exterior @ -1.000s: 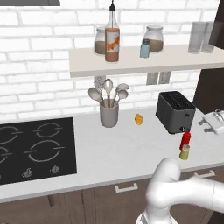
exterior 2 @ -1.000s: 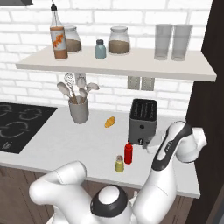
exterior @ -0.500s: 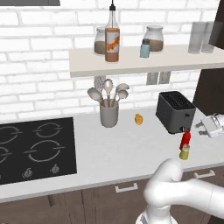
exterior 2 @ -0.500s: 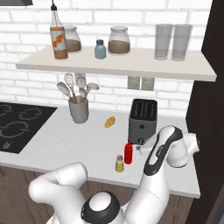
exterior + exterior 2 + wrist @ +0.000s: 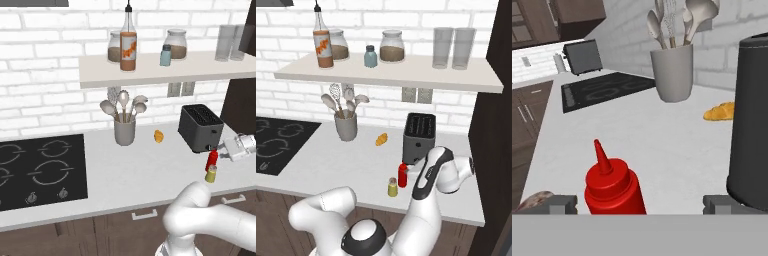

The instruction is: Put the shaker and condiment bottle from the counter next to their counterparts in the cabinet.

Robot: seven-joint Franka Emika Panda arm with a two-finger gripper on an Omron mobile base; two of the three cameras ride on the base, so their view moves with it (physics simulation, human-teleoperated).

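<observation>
My gripper [image 5: 639, 202] has come down low, wide open and holding nothing, with the condiment bottle [image 5: 613, 186] at bottom middle between its tips. I think I grab next.

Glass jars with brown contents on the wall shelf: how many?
2. One jar stands behind the tall orange-label bottle; the other jar stands right of the pale blue shaker. None looks hidden.

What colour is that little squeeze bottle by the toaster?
The squeeze bottle is bright red, nozzle included; the hand view shows it best.
</observation>
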